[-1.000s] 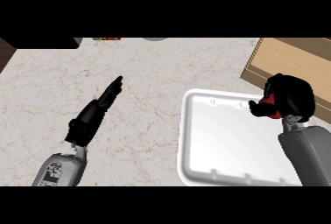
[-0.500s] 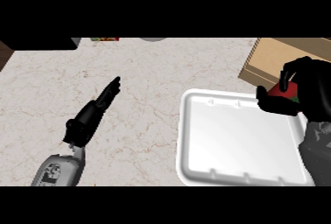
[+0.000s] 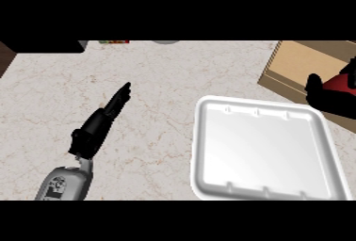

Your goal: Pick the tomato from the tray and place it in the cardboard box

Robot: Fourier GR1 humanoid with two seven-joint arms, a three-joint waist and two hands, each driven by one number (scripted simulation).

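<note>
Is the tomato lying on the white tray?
No, the right hand is curled round the tomato at the cardboard box, beyond the tray, which shows only its white floor.

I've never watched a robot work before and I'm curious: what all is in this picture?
counter: one, pale marble, fills the view
tray: one, white, lower right
cardboard box: one, brown, upper right, behind the tray
tomato: one, red, right edge, over the box's near edge
red-and-green thing: one, far edge, cut off, cannot name it
grey round thing: one, far edge, cut off
left hand: one, black, left of the tray, fingers straight, holding nothing
right hand: one, black, right edge, fingers curled round the tomato
</note>
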